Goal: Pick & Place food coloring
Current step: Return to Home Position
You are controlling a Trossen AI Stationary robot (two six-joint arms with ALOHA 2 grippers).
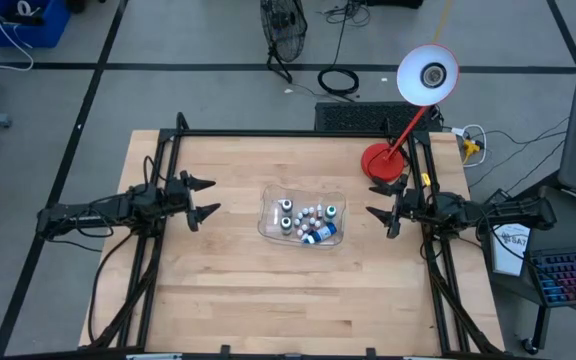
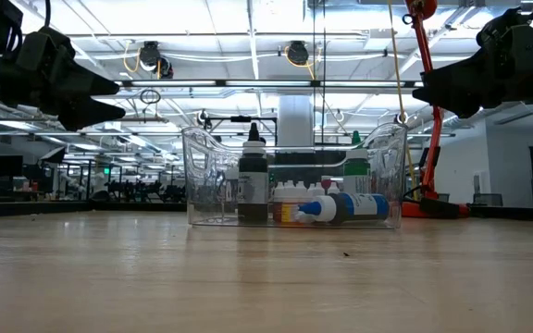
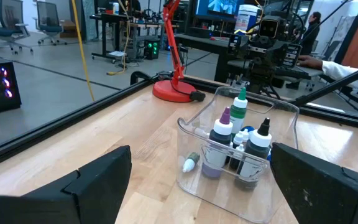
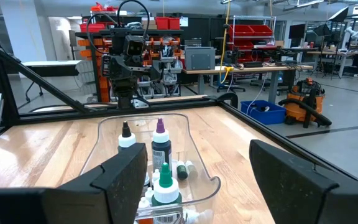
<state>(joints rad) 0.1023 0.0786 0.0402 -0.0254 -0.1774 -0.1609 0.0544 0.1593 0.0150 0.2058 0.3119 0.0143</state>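
A clear plastic tray (image 1: 268, 222) stands in the middle of the table and holds the food coloring bottles (image 1: 308, 220). A black-topped bottle (image 3: 263, 134), a purple-topped one (image 3: 224, 118) and a green-topped one (image 3: 240, 102) stand upright. A blue one (image 2: 345, 207) lies on its side on the tray floor, and several tiny white-capped bottles (image 2: 290, 192) stand between them. My left gripper (image 1: 206, 198) hovers open to the left of the tray, pointing at it. My right gripper (image 1: 376, 212) hovers open to the right of the tray, pointing at it. Both are empty and above the table.
A red desk lamp (image 1: 380, 160) stands on the table's far right corner, behind my right gripper. Bare wood lies all around the tray, wide toward the near edge. The black arm frames (image 1: 158, 250) run along the table's left and right sides.
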